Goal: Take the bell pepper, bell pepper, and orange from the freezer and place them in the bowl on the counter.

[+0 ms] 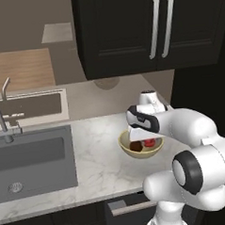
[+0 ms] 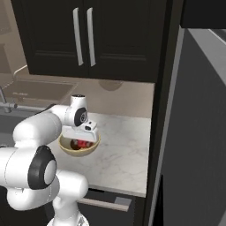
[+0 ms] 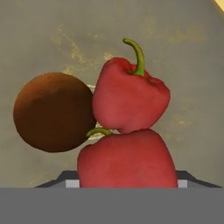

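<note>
Two red bell peppers (image 3: 130, 103) and one orange (image 3: 54, 112) lie touching in the one bowl (image 1: 127, 150) on the desk (image 1: 96, 158). My gripper (image 3: 127, 183) hovers there, nearer pepper between its fingers; grip uncertain.

A grey sink (image 1: 35, 161) is set to the left, with a round drain (image 1: 15, 187) in its floor and a grey faucet (image 1: 2, 125) standing at its back edge. Behind it the shiny wall mirrors the sink and faucet. Dark upper cabinets (image 1: 128, 28) hang above, their two doors carrying a pair of long pale bar handles (image 1: 161, 27) side by side; the same handles (image 2: 84, 36) appear in the right base view. Below the stone edge sits a dark drawer with a light bar pull (image 1: 132, 206). A beige wall (image 1: 28, 20) fills the background.
</note>
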